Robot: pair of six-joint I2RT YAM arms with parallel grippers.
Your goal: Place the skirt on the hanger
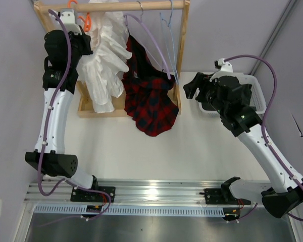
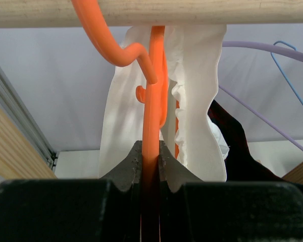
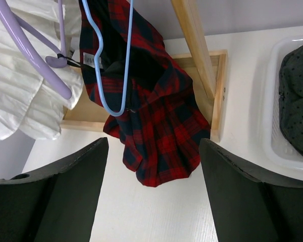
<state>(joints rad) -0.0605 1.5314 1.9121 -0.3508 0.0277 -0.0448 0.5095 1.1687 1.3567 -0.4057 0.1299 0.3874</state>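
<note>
The white ruffled skirt [image 1: 107,55] hangs from the wooden rail [image 1: 156,5] on the orange hanger [image 1: 84,20]. In the left wrist view the hanger [image 2: 152,101] has its hook over the rail [image 2: 192,12], with the skirt [image 2: 197,126] draped behind it. My left gripper [image 2: 150,151] is shut on the hanger's near arm. My right gripper [image 3: 151,166] is open and empty above the table, right of the rack; it also shows in the top view [image 1: 192,91].
A red-and-black plaid garment [image 1: 152,98] hangs on the lilac hanger [image 1: 154,45], next to an empty pale blue wire hanger [image 1: 167,38]. The wooden rack base [image 1: 91,108] sits on the table. A white basket [image 1: 255,96] holds a dark cloth [image 3: 297,101].
</note>
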